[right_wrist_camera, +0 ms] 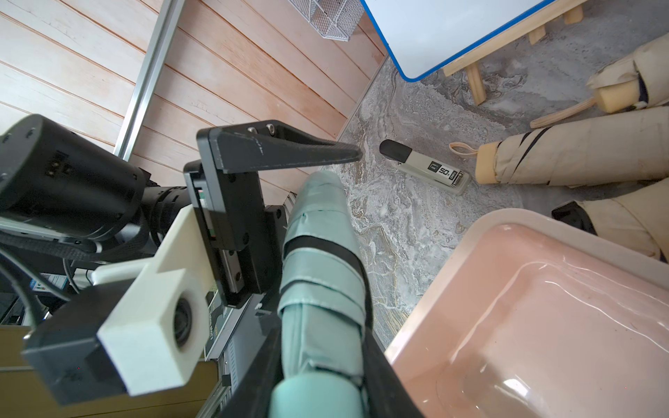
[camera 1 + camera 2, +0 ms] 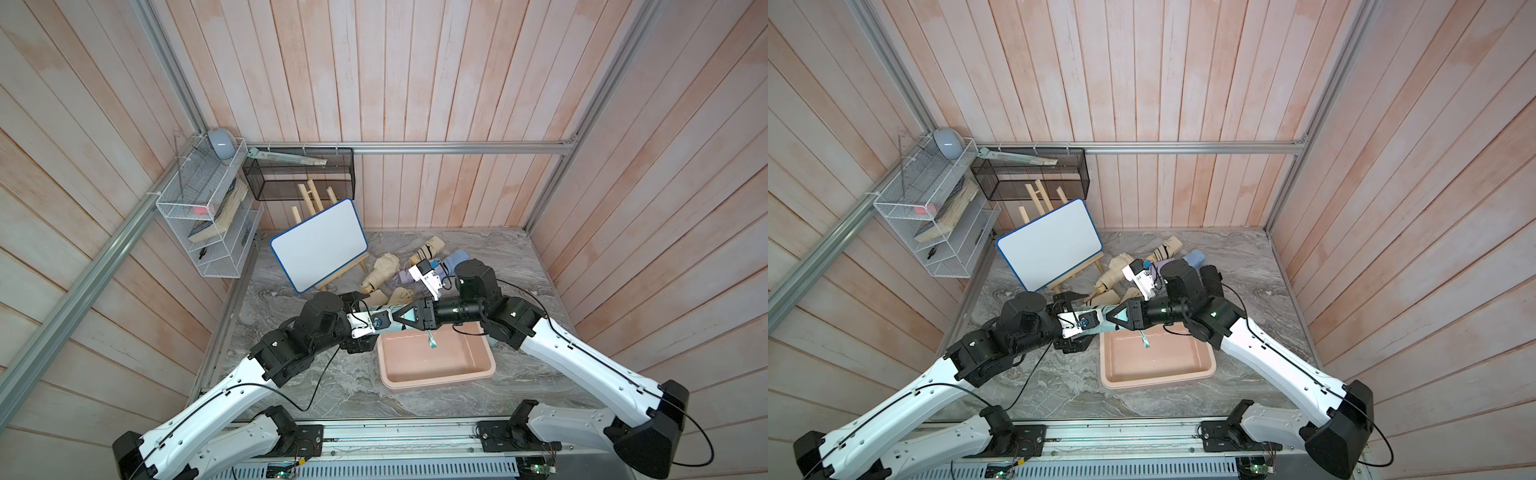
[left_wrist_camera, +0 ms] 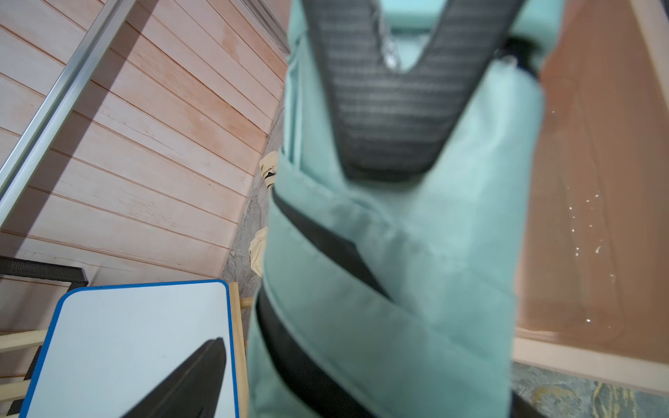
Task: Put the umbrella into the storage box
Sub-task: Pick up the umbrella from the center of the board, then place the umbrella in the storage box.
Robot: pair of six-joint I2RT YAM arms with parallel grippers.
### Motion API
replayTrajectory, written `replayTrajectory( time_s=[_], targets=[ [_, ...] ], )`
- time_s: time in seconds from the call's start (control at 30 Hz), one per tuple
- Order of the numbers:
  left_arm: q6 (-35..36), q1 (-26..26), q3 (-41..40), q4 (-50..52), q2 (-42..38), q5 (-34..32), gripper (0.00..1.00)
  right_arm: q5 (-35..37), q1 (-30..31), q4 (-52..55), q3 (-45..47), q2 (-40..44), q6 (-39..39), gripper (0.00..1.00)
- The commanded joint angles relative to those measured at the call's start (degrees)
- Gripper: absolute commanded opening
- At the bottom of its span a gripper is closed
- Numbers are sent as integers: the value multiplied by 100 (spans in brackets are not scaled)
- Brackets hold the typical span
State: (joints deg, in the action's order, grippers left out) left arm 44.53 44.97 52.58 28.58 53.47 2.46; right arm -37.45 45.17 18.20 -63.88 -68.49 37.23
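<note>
A folded teal umbrella [image 2: 388, 311] [image 2: 1106, 311] hangs level in the air, just above the far left corner of the storage box [image 2: 440, 384] [image 2: 1158, 380], a pale pink tub. My right gripper [image 2: 399, 319] [image 1: 322, 347] is shut on the umbrella [image 1: 322, 253] near its handle end. A teal strap [image 2: 432, 338] dangles into the box. My left gripper [image 2: 361, 322] [image 3: 354, 398] stands open around the umbrella's tip end. Its upper finger [image 1: 289, 152] is clear of the fabric. In the left wrist view the umbrella [image 3: 398, 271] hides most of the second finger.
Several beige folded umbrellas [image 2: 384, 270] and a lilac one [image 2: 455, 259] lie behind the box. A whiteboard on a wooden easel [image 2: 320, 243] stands at the back left. A small black-capped case [image 1: 423, 168] lies on the marble. A white wire rack [image 2: 208, 216] and a black mesh basket [image 2: 299, 174] hang on the wall.
</note>
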Motion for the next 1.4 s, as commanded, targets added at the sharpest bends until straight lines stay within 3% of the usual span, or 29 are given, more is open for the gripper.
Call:
replayTrajectory(
  time_s=[0.0,0.23,0.4,0.43,0.57,0.7,0.8,0.9,1.03,1.13,1.37],
  targets=[
    [37,55,-55,-210,3,-37,89,-204,-34,-181,-247,-38,3,0],
    [2,77,15,-156,110,131,72,-176,-34,-281,-276,-213,98,0],
    [-47,80,39,-169,-1,140,54,-83,-42,-337,-272,-241,133,0],
    [-73,82,45,-151,-25,141,51,-39,-34,-375,-230,-224,135,3],
    [-241,81,2,-134,-157,108,30,133,-141,-527,-65,-119,258,36],
    [-471,81,-122,-201,-209,-20,12,276,-426,-930,246,145,600,59],
    [-732,78,-217,-257,-223,-85,8,492,-685,-1164,554,488,810,72],
    [-1064,82,-316,-388,-265,-131,4,734,-1107,-1098,906,893,935,75],
    [-1702,81,-395,-619,-237,-113,0,1254,-1838,-489,1180,1380,867,76],
    [-2376,78,-466,-930,-127,-74,0,2029,-2228,521,988,1523,281,76],
    [-5506,379,-167,-1387,534,-431,0,4079,-2518,2297,477,1148,-1111,78]
  ],
)
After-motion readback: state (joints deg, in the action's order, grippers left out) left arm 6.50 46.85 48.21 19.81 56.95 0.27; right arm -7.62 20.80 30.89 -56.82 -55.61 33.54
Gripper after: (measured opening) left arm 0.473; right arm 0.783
